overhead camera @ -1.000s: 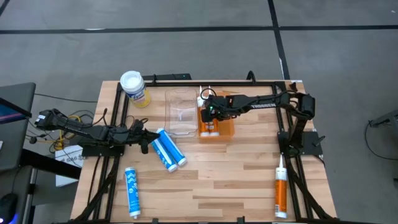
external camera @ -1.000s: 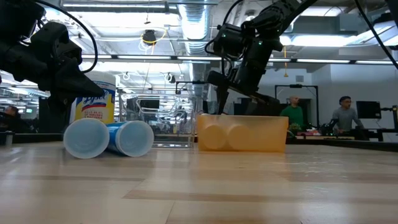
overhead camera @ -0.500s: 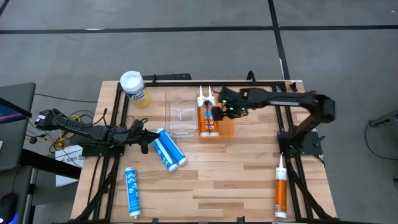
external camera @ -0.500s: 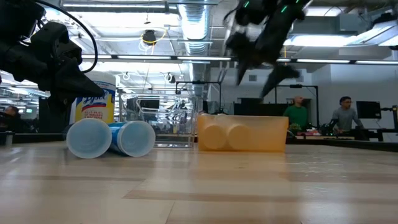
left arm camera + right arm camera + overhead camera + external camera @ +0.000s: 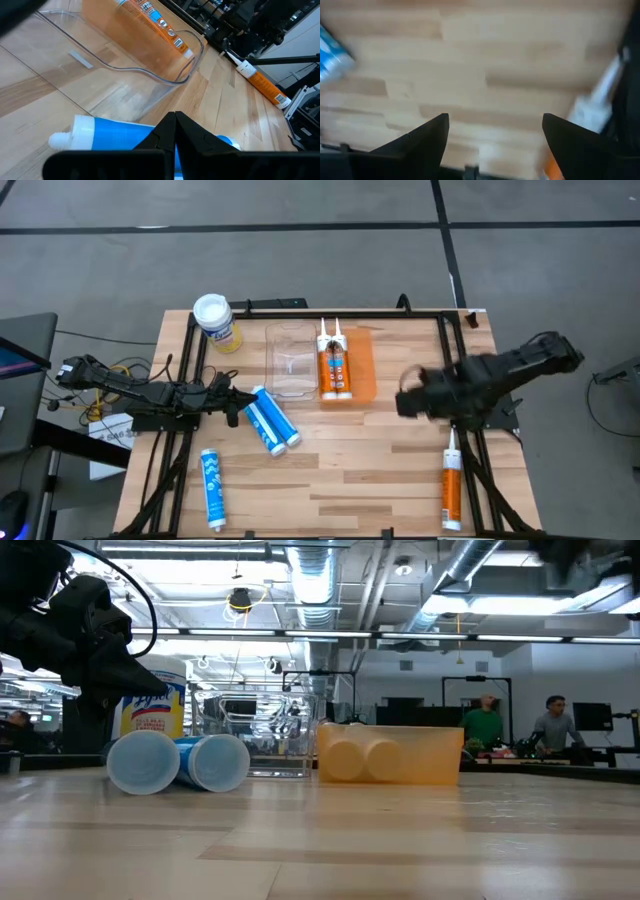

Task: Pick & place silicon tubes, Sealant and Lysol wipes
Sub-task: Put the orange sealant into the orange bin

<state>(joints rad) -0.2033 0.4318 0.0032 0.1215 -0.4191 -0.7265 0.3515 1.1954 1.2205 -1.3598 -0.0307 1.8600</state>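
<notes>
Two blue silicone tubes (image 5: 268, 421) lie side by side on the table, and a third (image 5: 211, 488) lies near the front left. Two orange sealant tubes (image 5: 333, 365) lie in the orange bin (image 5: 362, 370); another (image 5: 452, 485) lies at the front right. The Lysol wipes canister (image 5: 215, 320) stands at the far left. My left gripper (image 5: 240, 410) is shut just beside the paired blue tubes (image 5: 115, 137). My right gripper (image 5: 405, 402) hovers open and empty (image 5: 495, 120) right of the orange bin.
A clear plastic bin (image 5: 290, 360) stands between the wipes and the orange bin. Black frame rails run along the table's left (image 5: 165, 450) and right (image 5: 480, 470) sides. Bare wood lies across the middle front (image 5: 340, 470).
My right gripper has risen from over the orange bin and swung toward the table's right and near edge, ending near the lone orange sealant tube. Both sealant tubes stay lying in the orange bin.
</notes>
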